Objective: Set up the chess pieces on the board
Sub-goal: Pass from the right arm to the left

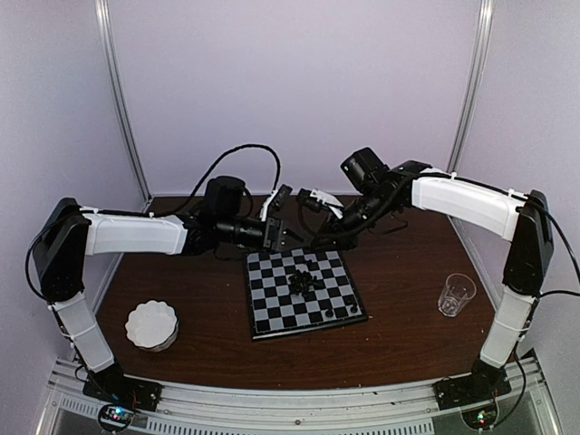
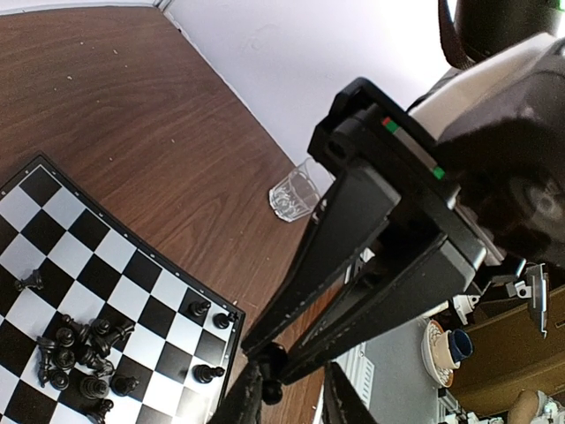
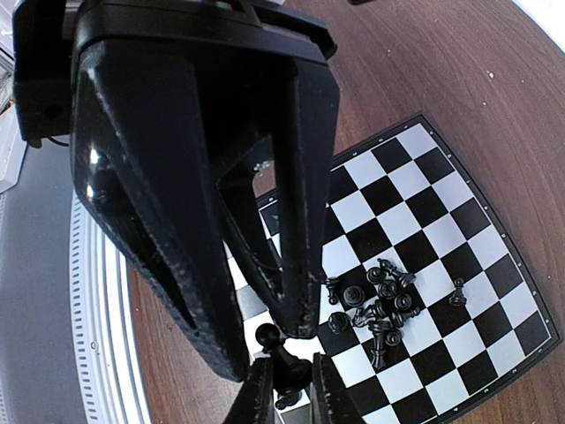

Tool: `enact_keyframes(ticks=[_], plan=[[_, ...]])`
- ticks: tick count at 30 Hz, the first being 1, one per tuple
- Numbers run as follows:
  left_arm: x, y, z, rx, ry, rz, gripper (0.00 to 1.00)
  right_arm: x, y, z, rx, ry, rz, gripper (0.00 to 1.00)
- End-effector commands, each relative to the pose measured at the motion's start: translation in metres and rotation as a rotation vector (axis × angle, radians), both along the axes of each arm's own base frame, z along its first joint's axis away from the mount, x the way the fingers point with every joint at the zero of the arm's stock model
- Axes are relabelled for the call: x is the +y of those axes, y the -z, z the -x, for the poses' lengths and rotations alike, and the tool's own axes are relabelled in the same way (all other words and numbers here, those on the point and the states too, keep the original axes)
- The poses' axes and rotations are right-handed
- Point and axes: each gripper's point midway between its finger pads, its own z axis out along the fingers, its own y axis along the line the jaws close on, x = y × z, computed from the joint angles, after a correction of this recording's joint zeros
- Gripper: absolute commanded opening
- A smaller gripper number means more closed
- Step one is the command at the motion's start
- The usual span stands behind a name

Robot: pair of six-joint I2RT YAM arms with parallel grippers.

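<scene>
A black pawn [image 3: 270, 336] hangs in the air over the far edge of the board [image 1: 272, 308], where both arms meet. My right gripper [image 3: 290, 375] is shut on the pawn's body, leaving its round head free. The left gripper [image 2: 291, 393] reaches in from the other side, open, with its fingers on either side of the pawn [image 2: 272, 387] and a gap on one side. A heap of black chess pieces [image 1: 304, 281] lies tumbled at mid-board. Three pieces [image 2: 207, 373] stand along one board edge. In the top view the wrists hide the pawn.
A clear drinking glass [image 1: 456, 293] stands on the brown table right of the board. A round white scalloped dish [image 1: 151, 324] sits at the front left. One piece [image 3: 456, 291] lies apart from the heap. Walls close in the back and sides.
</scene>
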Motion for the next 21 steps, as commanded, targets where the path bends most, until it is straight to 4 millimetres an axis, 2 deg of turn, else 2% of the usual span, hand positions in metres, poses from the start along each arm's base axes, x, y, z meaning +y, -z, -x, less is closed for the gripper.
enact_keyframes(ticks=[1, 9, 18, 21], plan=[[-0.0066, -0.0097, -0.0003, -0.014, 0.024, 0.024, 0.25, 0.0056, -0.0196, -0.0002, -0.023, -0.003, -0.044, 0.07], [-0.0067, -0.0065, -0.0012, -0.005, 0.02, 0.01, 0.26, 0.0073, -0.0213, 0.0008, -0.013, -0.004, -0.056, 0.07], [-0.0062, -0.0058, -0.0022, -0.001, 0.014, 0.007, 0.18, 0.0075, -0.0211, 0.0013, -0.007, -0.003, -0.06, 0.07], [-0.0059, -0.0052, -0.0029, 0.003, 0.009, 0.004, 0.24, 0.0073, -0.0214, 0.0016, -0.007, 0.0, -0.061, 0.07]])
